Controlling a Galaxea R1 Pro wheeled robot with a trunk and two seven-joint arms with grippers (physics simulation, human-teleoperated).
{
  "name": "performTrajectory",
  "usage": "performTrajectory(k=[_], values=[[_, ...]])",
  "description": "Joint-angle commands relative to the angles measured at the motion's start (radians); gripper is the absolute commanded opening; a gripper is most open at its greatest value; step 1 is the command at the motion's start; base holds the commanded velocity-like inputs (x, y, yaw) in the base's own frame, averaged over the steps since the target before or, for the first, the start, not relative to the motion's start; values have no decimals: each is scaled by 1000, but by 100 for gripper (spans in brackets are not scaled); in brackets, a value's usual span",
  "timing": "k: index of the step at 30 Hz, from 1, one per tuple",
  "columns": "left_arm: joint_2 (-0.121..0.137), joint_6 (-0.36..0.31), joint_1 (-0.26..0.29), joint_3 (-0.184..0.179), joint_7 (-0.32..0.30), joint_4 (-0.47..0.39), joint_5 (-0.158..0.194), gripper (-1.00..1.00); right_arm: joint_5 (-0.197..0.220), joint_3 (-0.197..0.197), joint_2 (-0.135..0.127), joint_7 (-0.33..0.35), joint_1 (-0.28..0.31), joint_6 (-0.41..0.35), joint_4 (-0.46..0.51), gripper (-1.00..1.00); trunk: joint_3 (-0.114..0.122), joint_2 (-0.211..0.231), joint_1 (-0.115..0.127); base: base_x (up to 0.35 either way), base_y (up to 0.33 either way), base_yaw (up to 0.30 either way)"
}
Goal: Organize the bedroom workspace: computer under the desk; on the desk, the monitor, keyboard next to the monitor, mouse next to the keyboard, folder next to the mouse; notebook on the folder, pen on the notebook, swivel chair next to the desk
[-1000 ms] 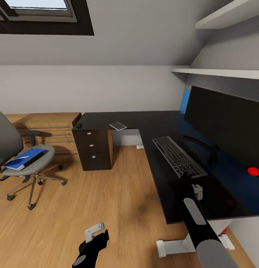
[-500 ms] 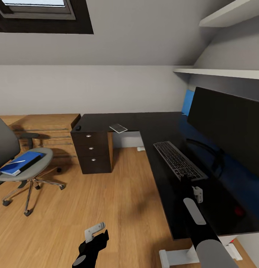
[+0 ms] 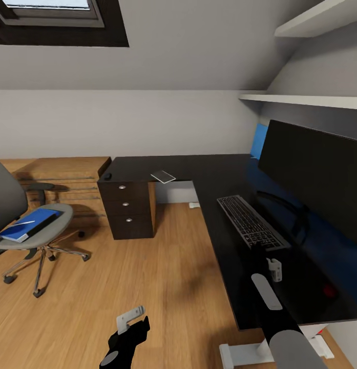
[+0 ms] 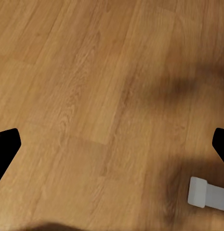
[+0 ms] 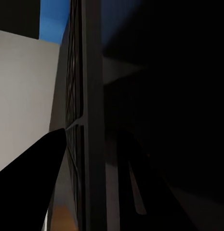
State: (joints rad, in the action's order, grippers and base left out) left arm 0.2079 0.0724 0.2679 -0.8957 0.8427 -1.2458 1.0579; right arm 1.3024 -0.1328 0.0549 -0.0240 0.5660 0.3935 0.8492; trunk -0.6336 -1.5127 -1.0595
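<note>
The right gripper (image 3: 260,247) grips the near end of the long dark grey keyboard (image 3: 252,221) on the glossy black desk (image 3: 219,177) — seemingly positioning it beside the black widescreen monitor (image 3: 314,171). Next: release cleanly. The left gripper (image 3: 131,318) hangs open.

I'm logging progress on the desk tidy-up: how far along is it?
Done: monitor on the desk. In hand: right gripper at the keyboard's near end. Left: folder and pen lie on the swivel chair; notebook and mouse sit far from the keyboard.
</note>
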Motion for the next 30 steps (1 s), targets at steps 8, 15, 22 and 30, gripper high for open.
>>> performTrajectory(k=[8,15,22,30], values=[[2,7,1,-3,5,-2,8,100,57,-4,15,-53,0,25,-1,-100,-1,0,0,0,0,0],[3,7,1,-3,5,-3,8,100,63,-5,16,-54,0,45,-2,-100,-1,0,0,0,0,0],[4,7,1,-3,6,-4,8,100,66,-4,16,-56,0,93,-2,-100,-1,0,0,0,0,0],[2,7,1,-3,4,-4,8,100,65,-3,16,-56,0,93,-2,-100,-1,0,0,72,0,0]])
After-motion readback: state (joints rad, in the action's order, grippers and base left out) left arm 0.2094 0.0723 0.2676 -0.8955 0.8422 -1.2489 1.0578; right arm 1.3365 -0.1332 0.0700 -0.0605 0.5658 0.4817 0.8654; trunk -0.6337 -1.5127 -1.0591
